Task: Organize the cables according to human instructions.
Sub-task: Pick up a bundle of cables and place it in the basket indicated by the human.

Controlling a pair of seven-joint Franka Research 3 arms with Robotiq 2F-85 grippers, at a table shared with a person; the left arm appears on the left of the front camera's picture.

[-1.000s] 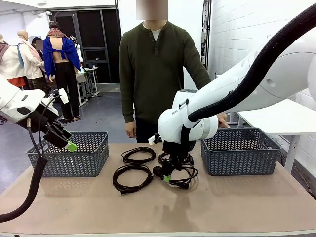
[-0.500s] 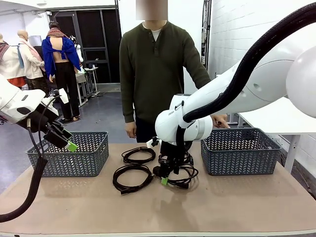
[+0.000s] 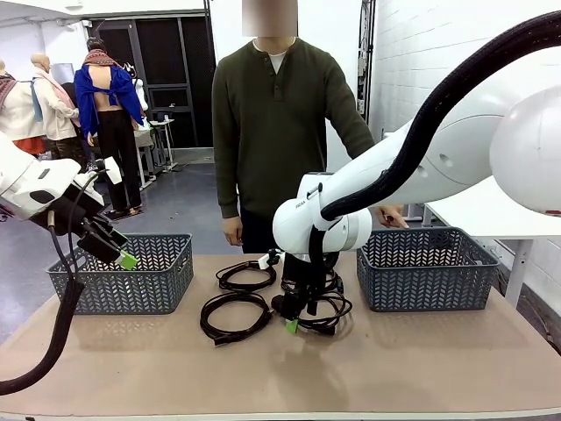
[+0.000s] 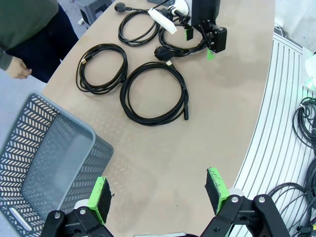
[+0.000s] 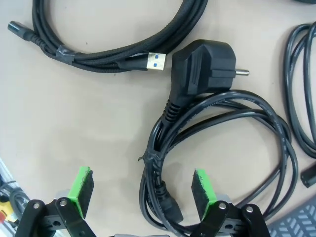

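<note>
I have the right claw (image 5: 142, 190) spread wide and aimed straight down at the bench (image 3: 394, 368), pinching nothing. Its green pads stand either side of the bundled strands of the power cord (image 5: 165, 123), just below the chunky plug (image 5: 205, 61). I judge that a sound place to bite, since what looks like a tie gathers the loops there and one squeeze should lift the whole coil. How close the pads sit to the cord I cannot tell.

The four cables (image 4: 154, 93) lie as flat coils mid-bench, between the left basket (image 3: 131, 276) and the right basket (image 3: 425, 272); none is in either basket. A braided USB cable (image 5: 123, 54) runs just beside the plug; I want to close on the power cord alone, so that neighbour is the snag risk.

The left claw (image 3: 118, 254) hangs spread and empty beside the left basket, well apart from the coils; parked there it leaves the middle free for the right arm.

The person's hand (image 3: 394, 215) sits by the right basket's far rim; possibly pointing out the destination, though I cannot be sure.
</note>
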